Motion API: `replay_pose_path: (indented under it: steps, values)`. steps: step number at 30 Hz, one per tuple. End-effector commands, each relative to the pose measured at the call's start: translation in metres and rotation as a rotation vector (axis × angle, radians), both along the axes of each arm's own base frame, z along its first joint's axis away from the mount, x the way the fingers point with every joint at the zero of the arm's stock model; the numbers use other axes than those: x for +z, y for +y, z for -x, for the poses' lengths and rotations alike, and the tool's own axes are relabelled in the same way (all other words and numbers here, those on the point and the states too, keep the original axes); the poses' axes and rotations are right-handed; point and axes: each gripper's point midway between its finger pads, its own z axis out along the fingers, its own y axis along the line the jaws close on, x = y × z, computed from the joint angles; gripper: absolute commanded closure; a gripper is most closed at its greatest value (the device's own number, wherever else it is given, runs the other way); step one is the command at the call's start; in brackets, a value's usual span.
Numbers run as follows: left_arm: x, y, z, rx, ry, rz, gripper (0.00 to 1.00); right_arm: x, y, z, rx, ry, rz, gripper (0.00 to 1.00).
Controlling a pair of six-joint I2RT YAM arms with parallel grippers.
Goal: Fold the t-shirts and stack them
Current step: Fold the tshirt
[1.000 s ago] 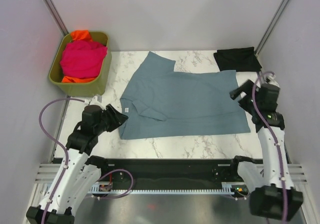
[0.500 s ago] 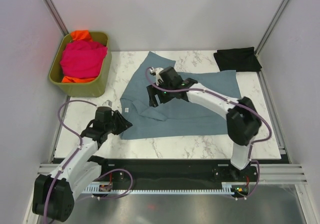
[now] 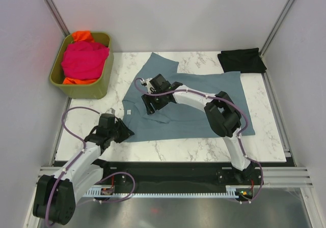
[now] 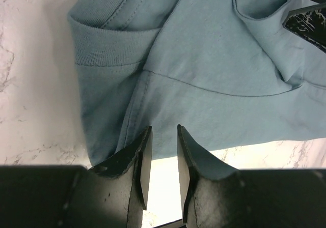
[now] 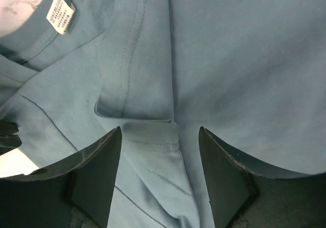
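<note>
The slate blue-grey t-shirt [image 3: 178, 126] lies spread on the desk [image 3: 204, 149] just to the right of the olive-green bin [image 3: 84, 90], its collar end toward the bin. The step in hand looks like taking two holds for the first fold. The left hand [image 4: 162, 134] sits at the shirt corner nearest the bin's near side. Its fingers are drawn almost together with a thin gap, straddling the near hem [image 4: 244, 136], and I cannot tell whether cloth is nipped between them. The right hand [image 5: 160, 131] is spread wide, its fingers either side of the folded-in sleeve [image 5: 147, 106], pressing down but holding nothing. To do this well, I judge each hand should take both layers a little way in from the edge. The two should then lift together and carry the bin-side end away from the bin, so the cloth does not skew. The bin wall stands close to the collar, leaving little room that way, while bare desk lies open on the shirt's near side. The folded black t-shirt [image 3: 242, 60] rests in the far corner well away from the bin. The magenta-pink t-shirt [image 3: 84, 60] and orange t-shirt [image 3: 81, 35] sit in the bin. The right arm [image 3: 193, 98] lies stretched across the cloth, so its own link may snag the fold.
</note>
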Motion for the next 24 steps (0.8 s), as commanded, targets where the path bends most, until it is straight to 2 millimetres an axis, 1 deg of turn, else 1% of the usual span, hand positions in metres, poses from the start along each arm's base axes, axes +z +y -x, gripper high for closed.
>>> replay_pose_path:
  steps: [1, 2, 3, 5, 6, 8, 11, 12, 14, 18, 20, 24]
  values:
    - [0.000, 0.003, -0.006, -0.004, -0.042, -0.030, 0.67, 0.011, 0.018, -0.005, 0.040, -0.029, -0.045, 0.33]
    - [-0.001, 0.004, -0.006, -0.004, -0.040, -0.033, 0.67, 0.009, 0.018, -0.005, 0.044, -0.026, -0.046, 0.34]
    - [0.000, 0.003, -0.006, -0.005, -0.042, -0.029, 0.67, 0.005, 0.019, -0.004, 0.045, -0.021, -0.041, 0.38]
    - [0.000, 0.004, -0.007, -0.001, -0.044, -0.033, 0.67, 0.004, 0.020, -0.003, 0.048, -0.020, -0.040, 0.42]
    - [0.000, 0.004, -0.006, 0.001, -0.041, -0.034, 0.67, 0.004, 0.022, -0.002, 0.049, -0.022, -0.042, 0.48]
    - [0.000, 0.005, -0.006, 0.000, -0.042, -0.035, 0.67, 0.006, 0.023, -0.002, 0.048, -0.025, -0.046, 0.52]
    - [-0.002, 0.005, -0.006, 0.001, -0.037, -0.037, 0.68, 0.007, 0.020, -0.005, 0.033, -0.040, -0.035, 0.63]
    - [-0.001, 0.005, -0.006, 0.001, -0.039, -0.037, 0.67, 0.009, 0.021, -0.006, 0.030, -0.047, -0.036, 0.74]
    - [-0.002, 0.005, -0.006, 0.004, -0.036, -0.038, 0.68, 0.012, 0.018, -0.009, 0.016, -0.061, -0.028, 0.83]
    - [-0.002, 0.006, -0.006, 0.008, -0.034, -0.040, 0.68, 0.023, 0.011, -0.016, -0.010, -0.111, -0.007, 0.83]
    - [-0.004, 0.006, -0.005, 0.010, -0.024, -0.044, 0.68, 0.028, 0.003, -0.023, -0.042, -0.150, 0.027, 0.82]
    - [-0.005, 0.007, -0.005, 0.014, -0.014, -0.049, 0.69, 0.041, -0.008, -0.031, -0.074, -0.205, 0.062, 0.82]
